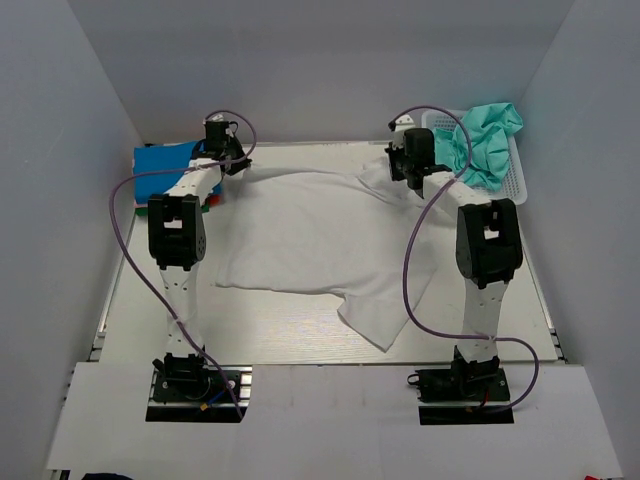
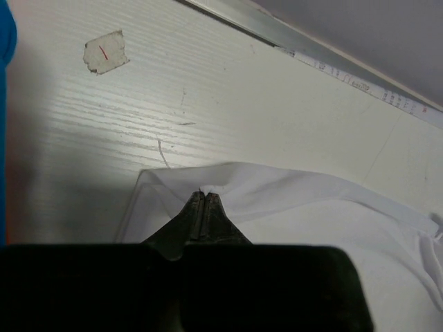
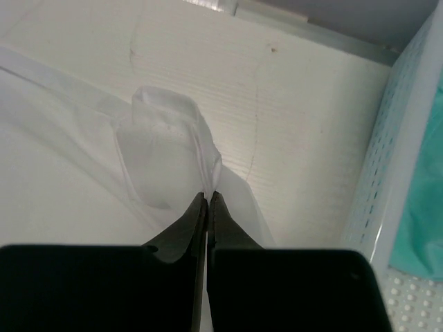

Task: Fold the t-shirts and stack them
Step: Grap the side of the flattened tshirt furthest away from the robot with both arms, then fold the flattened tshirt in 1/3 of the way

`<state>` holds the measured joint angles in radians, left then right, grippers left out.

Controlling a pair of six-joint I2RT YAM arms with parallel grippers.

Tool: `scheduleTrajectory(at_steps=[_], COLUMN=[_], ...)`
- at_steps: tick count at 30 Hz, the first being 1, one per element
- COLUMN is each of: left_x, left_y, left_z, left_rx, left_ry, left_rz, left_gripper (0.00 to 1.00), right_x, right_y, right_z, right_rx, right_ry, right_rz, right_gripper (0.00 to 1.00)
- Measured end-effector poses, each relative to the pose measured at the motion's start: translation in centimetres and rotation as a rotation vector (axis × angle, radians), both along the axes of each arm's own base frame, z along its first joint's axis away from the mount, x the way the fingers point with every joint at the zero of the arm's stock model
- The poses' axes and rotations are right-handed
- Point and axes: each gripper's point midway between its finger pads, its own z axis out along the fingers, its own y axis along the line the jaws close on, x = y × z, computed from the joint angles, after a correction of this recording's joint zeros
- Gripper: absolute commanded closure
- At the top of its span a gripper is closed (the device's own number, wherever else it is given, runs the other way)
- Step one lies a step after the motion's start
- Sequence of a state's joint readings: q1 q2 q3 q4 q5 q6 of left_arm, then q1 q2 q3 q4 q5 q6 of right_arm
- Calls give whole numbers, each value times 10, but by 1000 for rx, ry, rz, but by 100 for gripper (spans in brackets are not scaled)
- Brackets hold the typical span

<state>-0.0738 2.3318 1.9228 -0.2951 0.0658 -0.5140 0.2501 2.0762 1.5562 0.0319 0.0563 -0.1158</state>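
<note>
I can read no words or numbers. The tape scrap ahead-left of my left gripper shows one red line.

a white t-shirt is lying spread across a pale table. the left gripper is meeting its far edge at eleven o'clock, the right gripper at one o'clock. a teal-green t-shirt is spilling from a white basket at two o'clock; a blue folded t-shirt is resting at ten o'clock.

- basket (teal t-shirt heaped in it) blocks the far right corner.
- folded stack crowds the far left.
- table lies bare before the white t-shirt.
</note>
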Motion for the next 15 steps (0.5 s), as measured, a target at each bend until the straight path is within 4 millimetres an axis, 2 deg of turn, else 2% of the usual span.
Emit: scheduleTrajectory(at_steps=[3, 5, 9, 15], left_x=[2, 1, -19, -71], left_y=[0, 1, 5, 18], left_z=[7, 11, 14, 20], left_rx=[5, 14, 39, 86], left_ry=[-18, -24, -6, 38], left_rz=[-4, -7, -13, 16], left_gripper=[100, 100, 100, 100], right_x=[5, -2, -35, -95], right_y=[1, 0, -6, -18], right_z=[13, 17, 28, 51], right_rx=[3, -8, -34, -36], right_ry=[-39, -45, -43, -63], right_rz=[8, 17, 38, 35], right_gripper=[100, 100, 100, 100])
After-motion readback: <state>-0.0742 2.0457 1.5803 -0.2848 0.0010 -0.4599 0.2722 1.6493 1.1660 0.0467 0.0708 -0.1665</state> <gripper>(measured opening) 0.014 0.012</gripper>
